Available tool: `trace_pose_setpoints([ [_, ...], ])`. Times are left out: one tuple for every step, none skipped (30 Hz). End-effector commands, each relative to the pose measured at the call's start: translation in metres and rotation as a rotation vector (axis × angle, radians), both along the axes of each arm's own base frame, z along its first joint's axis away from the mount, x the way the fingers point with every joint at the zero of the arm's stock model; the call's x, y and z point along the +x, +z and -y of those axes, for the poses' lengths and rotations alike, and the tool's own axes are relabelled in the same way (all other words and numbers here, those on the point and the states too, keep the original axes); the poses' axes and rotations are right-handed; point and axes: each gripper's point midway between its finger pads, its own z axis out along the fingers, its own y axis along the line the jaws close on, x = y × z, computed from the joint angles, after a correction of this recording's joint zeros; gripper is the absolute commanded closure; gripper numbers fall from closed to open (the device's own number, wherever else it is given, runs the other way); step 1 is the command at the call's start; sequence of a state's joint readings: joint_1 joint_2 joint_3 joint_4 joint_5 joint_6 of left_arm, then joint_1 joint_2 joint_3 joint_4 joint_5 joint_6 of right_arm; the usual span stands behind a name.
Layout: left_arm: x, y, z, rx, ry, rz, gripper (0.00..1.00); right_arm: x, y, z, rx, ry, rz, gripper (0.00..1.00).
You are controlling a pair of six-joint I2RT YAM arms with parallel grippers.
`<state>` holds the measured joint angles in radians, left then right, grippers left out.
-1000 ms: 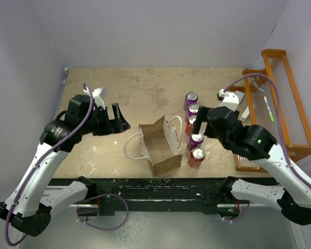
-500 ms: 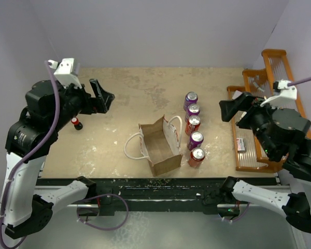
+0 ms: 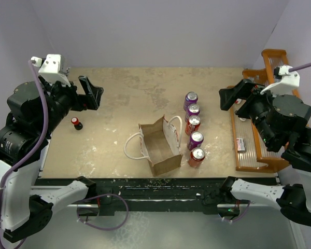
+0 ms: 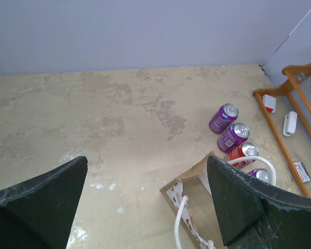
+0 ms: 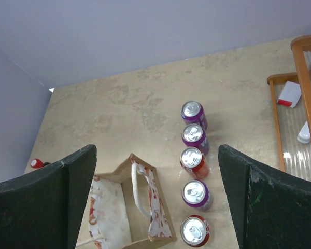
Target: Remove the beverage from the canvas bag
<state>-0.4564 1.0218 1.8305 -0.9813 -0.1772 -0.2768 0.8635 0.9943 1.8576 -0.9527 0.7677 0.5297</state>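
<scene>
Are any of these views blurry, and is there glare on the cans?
Top external: evenly lit and sharp, only soft shadows beside the canvas bag. Right wrist: cans glint brightly on top, not washed out. Left wrist: table sharp, the dark left tool up close looks slightly soft.

Lab — bare walls; test table

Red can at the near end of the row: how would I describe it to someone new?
Find the canvas bag standing open mid-table; a row of five upright cans runs along its right side. The wanted red can ends that row nearest the arm bases. Its only neighbour is purple, and the other red can sits mid-row.
</scene>
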Motion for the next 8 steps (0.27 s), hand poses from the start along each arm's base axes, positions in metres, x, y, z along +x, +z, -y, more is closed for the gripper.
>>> trace_pose_setpoints([
  [-0.0023,0.0160,-0.0075,-0.004,0.024,0.066,0.01,0.0017,0.0063,0.0031,-0.019,-0.019,0.005,0.00],
  [-0.0026,0.0158,-0.0075,-0.005,0.023,0.068,0.01,0.0015,0.0031,0.0008,-0.031,-0.004,-0.002,0.00],
  [-0.0034,0.0160,-0.0081,-0.005,0.024,0.070,0.01,0.0013,0.0014,-0.0014,-0.045,0.011,-0.003,0.00],
  [-0.0039,0.0169,-0.0087,-0.004,0.025,0.073,0.01,0.0008,0.0004,-0.0009,-0.051,0.013,-0.006,0.00],
  [-0.0040,0.0167,-0.0096,-0.003,0.029,0.073,0.01,0.0008,0.0002,-0.0005,-0.045,0.009,-0.005,0.00],
  [-0.0046,0.0174,-0.0102,-0.005,0.031,0.075,0.01,0.0007,0.0022,-0.0004,-0.036,0.008,0.001,0.00],
  [-0.0051,0.0183,-0.0106,-0.009,0.033,0.078,0.01,0.0004,0.0062,-0.0008,-0.023,0.012,0.011,0.00],
  [-0.0051,0.0192,-0.0106,-0.011,0.033,0.080,0.01,-0.0006,0.0098,0.0000,-0.012,0.013,0.018,0.00],
])
